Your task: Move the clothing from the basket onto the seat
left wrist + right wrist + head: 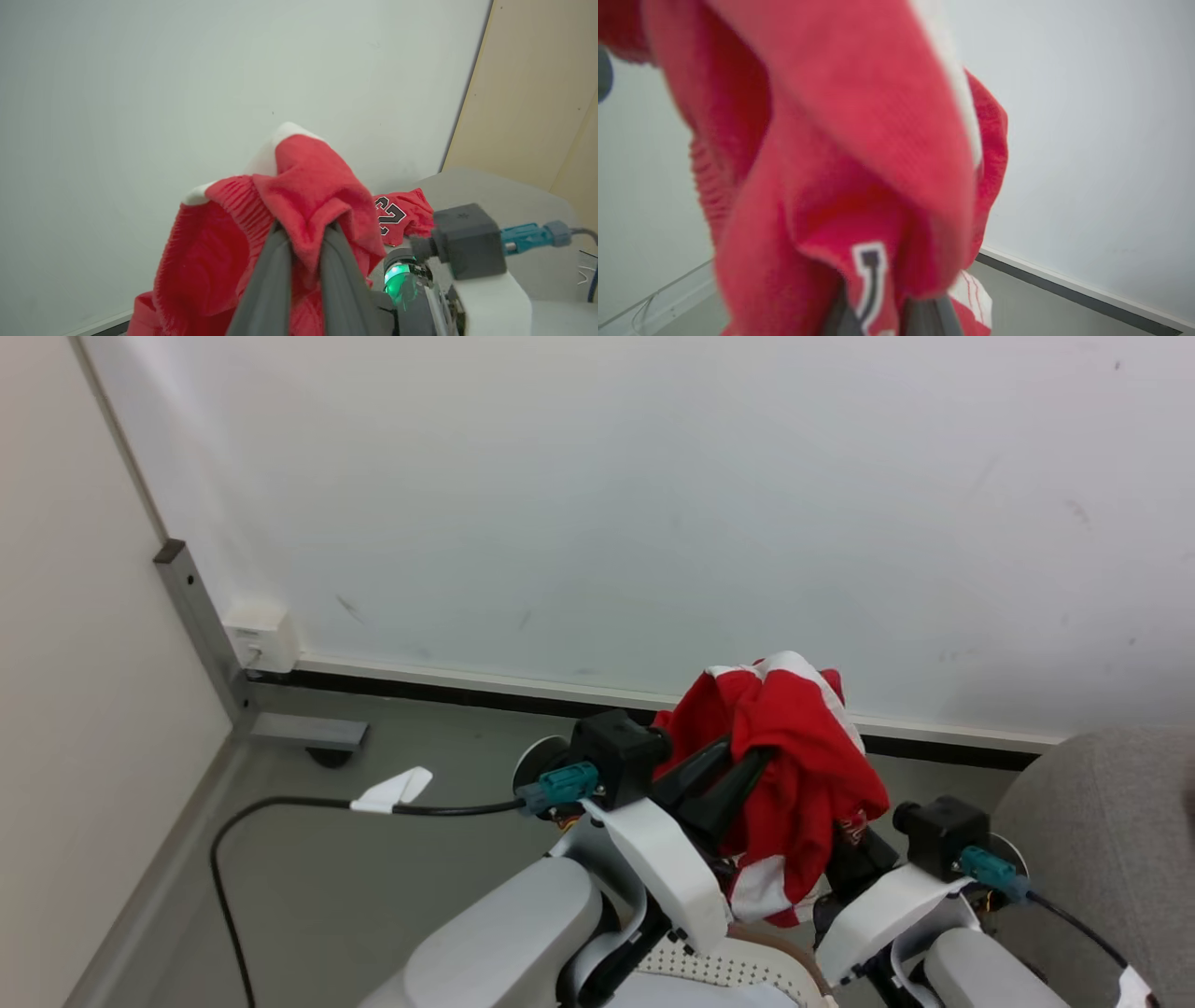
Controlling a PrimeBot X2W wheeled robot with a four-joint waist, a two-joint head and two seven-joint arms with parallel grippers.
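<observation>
Red fabric hangs bunched just above the basket (738,969): this is the banded garment (794,737), red with a white band, draped over the left claw (736,763), whose two dark fingers run up into its folds. In the head view its lowest fold ends close over the basket's brown rim, and I cannot tell whether it touches. The basket is cream and perforated and shows as a small strip between the two pale forearms. Too little of its inside shows to tell what lies in it. The grey seat (1102,821) stands to the robot's right of the basket.

The left wrist view shows what the cloth covers in the head view. The left claw's fingers are pressed together on a fold of the banded garment, pinching it. This view also shows the jersey (402,214) with its black, white-edged "23", bunched beside the right arm's dark camera block, with the seat's grey behind it.

The right wrist view is close and blurred. In it the right claw (885,315) is closed on the banded garment, with a piece of black, white-edged lettering squeezed between its two grey fingers. More red cloth and a white band hang across the top of that view. In the head view this claw sits above the basket on its seat side, mostly covered by the hanging cloth.
</observation>
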